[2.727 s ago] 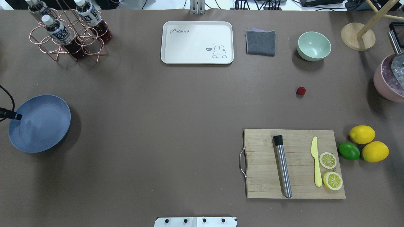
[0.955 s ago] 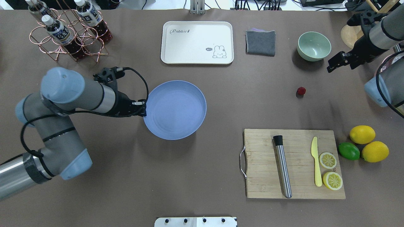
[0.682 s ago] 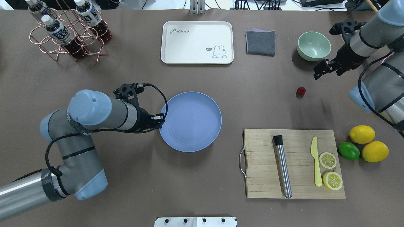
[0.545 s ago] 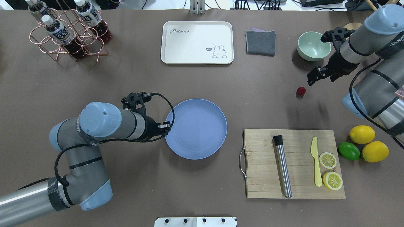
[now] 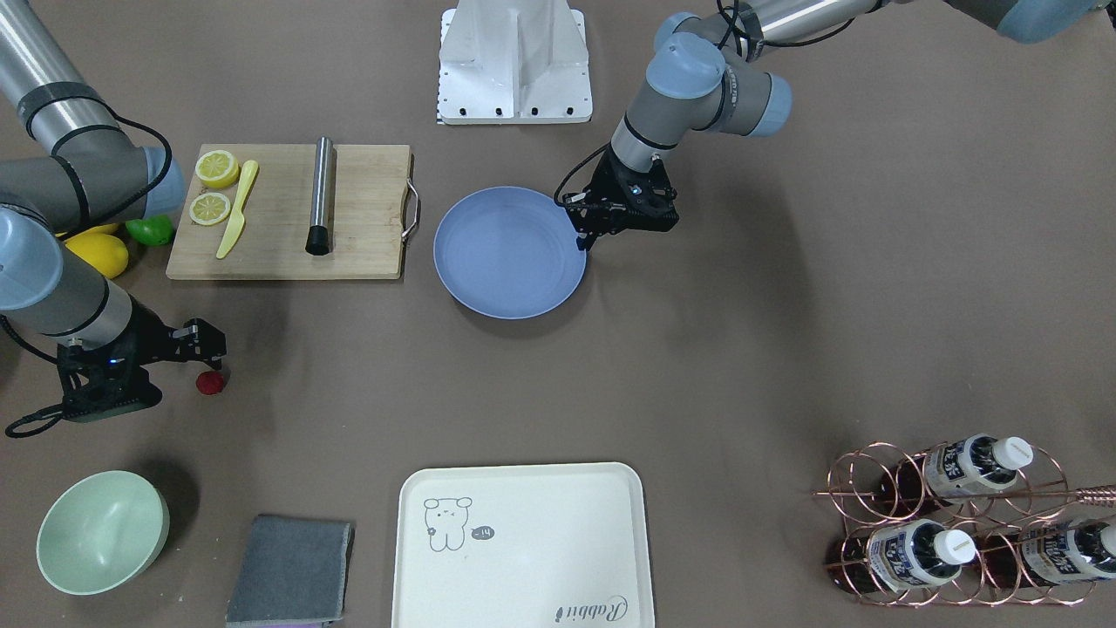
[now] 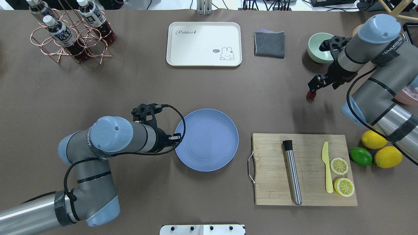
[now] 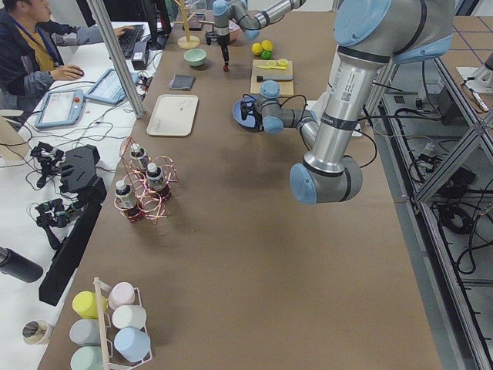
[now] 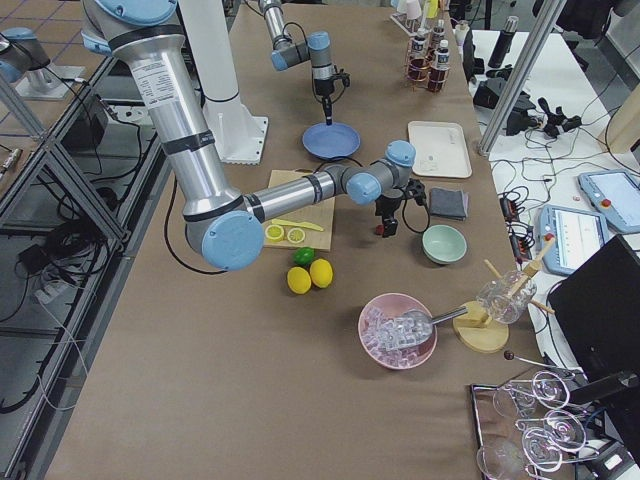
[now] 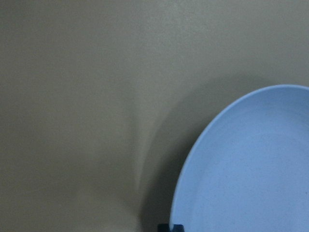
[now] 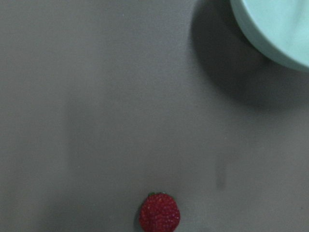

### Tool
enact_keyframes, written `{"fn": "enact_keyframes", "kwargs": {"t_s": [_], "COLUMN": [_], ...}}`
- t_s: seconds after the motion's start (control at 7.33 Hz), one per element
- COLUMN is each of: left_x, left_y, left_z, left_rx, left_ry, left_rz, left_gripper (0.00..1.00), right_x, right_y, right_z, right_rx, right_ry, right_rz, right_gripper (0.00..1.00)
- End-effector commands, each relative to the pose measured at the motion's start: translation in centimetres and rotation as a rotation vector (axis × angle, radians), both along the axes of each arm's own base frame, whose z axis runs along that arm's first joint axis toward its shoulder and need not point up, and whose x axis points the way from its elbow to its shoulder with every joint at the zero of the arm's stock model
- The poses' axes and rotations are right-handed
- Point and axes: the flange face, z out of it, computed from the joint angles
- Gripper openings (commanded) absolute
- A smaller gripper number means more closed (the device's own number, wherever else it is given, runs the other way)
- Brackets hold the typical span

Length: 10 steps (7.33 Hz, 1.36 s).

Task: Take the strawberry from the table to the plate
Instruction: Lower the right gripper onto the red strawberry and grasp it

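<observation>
The strawberry (image 6: 309, 95) is a tiny dark-red berry lying on the grey-brown table (image 6: 196, 91), right of centre. It also shows low in the right wrist view as the strawberry (image 10: 160, 212) and across the table as the strawberry (image 5: 209, 382). My right gripper (image 6: 312, 89) hangs just above and beside it and looks open, with nothing between its fingers. The blue-grey plate (image 6: 206, 140) is at mid-table. My left gripper (image 6: 176, 138) is shut on its left rim. The plate (image 9: 251, 164) casts a shadow under that held edge.
A wooden cutting board (image 6: 271, 169) with a metal muddler, a yellow knife and lemon slices lies right of the plate. Lemons (image 6: 387, 156) and a lime sit beyond it. A mint bowl (image 6: 316, 49), grey cloth (image 6: 269, 44), cream tray (image 6: 204, 44) and bottle rack (image 6: 70, 32) line the far side.
My left arm has carried the plate from the table's far left to the middle. My right arm has come in from the right and moved down over the strawberry.
</observation>
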Motion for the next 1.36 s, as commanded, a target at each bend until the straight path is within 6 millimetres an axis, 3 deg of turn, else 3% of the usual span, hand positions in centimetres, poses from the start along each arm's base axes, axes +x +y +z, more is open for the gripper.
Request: {"fn": "enact_keyframes", "kwargs": {"t_s": [0.0,0.55,0.68,0.82,0.95,1.09,1.23], "left_x": [-0.1,-0.3,-0.4,-0.6,-0.6,-0.6,-1.0], "left_y": [0.0,-0.1,-0.2,-0.2,-0.2,-0.3,-0.3], "left_z": [-0.3,-0.4,-0.6,-0.7,-0.7,-0.7,-1.0], "left_rx": [0.004,0.009,0.014,0.014,0.015,0.015,0.017], "left_ry": [0.005,0.005,0.008,0.011,0.011,0.011,0.018], "left_rz": [-0.001,-0.012,-0.023,-0.023,-0.024,-0.026,-0.028], "left_gripper": [0.97,0.97,0.97,0.97,0.97,0.97,0.97], "right_x": [-1.2,-2.3,-2.5,-2.2,-2.2,-2.0,-0.7], "right_y": [-0.3,0.0,-0.2,-0.5,-1.1,-1.2,-2.5], "right_z": [0.0,0.7,1.7,1.8,0.5,0.4,-1.7], "right_rx": [0.005,0.002,0.005,0.013,0.023,0.022,0.008], "right_ry": [0.013,0.021,0.018,0.008,-0.007,-0.009,-0.054], "right_rz": [-0.007,-0.022,-0.022,-0.018,-0.016,-0.013,-0.005], "right_gripper": [0.87,0.77,0.62,0.24,0.0,0.0,0.0]}}
